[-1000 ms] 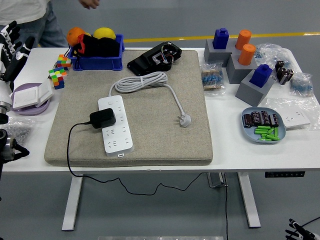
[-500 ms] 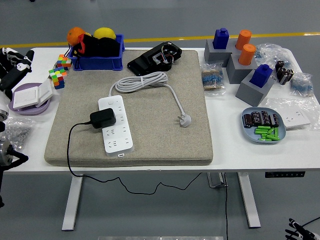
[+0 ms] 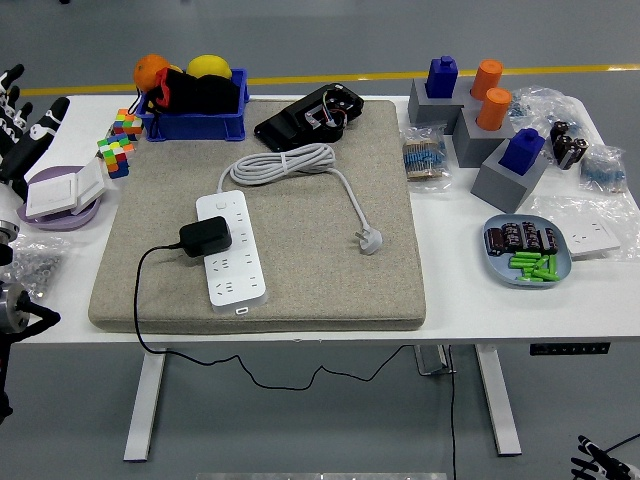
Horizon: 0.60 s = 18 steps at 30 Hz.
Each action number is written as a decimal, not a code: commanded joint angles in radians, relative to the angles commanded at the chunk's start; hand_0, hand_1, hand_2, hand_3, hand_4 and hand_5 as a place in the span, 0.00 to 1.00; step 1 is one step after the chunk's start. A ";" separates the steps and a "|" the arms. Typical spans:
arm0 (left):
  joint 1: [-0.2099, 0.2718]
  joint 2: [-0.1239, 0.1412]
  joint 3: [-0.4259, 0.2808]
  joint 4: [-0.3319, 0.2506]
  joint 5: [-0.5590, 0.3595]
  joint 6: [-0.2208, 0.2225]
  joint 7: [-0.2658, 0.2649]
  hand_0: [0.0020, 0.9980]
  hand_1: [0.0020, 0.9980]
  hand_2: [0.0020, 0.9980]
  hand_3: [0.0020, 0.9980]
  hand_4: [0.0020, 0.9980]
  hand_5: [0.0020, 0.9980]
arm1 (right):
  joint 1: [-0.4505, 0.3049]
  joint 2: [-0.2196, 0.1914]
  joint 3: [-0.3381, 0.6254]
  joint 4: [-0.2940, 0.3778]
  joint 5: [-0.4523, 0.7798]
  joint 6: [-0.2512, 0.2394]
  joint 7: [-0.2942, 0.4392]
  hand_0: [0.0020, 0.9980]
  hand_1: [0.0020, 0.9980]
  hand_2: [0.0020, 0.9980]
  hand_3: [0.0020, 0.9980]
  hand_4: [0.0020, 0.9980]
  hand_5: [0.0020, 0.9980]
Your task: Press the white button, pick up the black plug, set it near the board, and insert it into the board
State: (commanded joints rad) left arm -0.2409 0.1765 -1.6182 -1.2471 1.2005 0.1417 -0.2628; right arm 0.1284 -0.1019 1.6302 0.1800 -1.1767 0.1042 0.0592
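Meanwhile, in the head view the left hand [image 3: 22, 125] has shifted slightly toward the tabletop's far left corner, fingers spread and holding nothing. Nothing else has moved: the black plug [image 3: 206, 236] sits plugged into the white power strip [image 3: 231, 250] on the grey mat [image 3: 265, 210], near its left edge. No writing is legible.

Robotics lab or workshop: grey floor with yellow line [image 3: 420, 74], white table [image 3: 500, 300] crowded with sorted test props.
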 joint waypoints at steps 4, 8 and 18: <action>-0.006 0.004 -0.026 0.019 0.013 0.008 0.009 0.91 0.99 1.00 0.99 1.00 0.54 | 0.001 -0.002 -0.006 0.000 0.002 0.000 0.000 0.72 0.60 0.55 0.65 0.74 0.48; -0.015 0.014 -0.046 0.057 0.012 0.017 0.028 0.90 0.96 0.97 0.96 1.00 0.56 | 0.003 -0.002 -0.006 0.000 0.004 0.000 0.001 0.72 0.61 0.55 0.65 0.73 0.48; -0.020 0.015 -0.061 0.077 0.011 0.057 0.044 0.89 0.93 0.93 0.88 0.91 0.31 | -0.001 -0.002 -0.007 0.000 0.013 0.007 -0.002 0.72 0.60 0.55 0.65 0.73 0.47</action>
State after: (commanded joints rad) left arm -0.2608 0.1920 -1.6792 -1.1704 1.2115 0.1987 -0.2185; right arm 0.1272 -0.1036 1.6235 0.1800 -1.1640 0.1112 0.0576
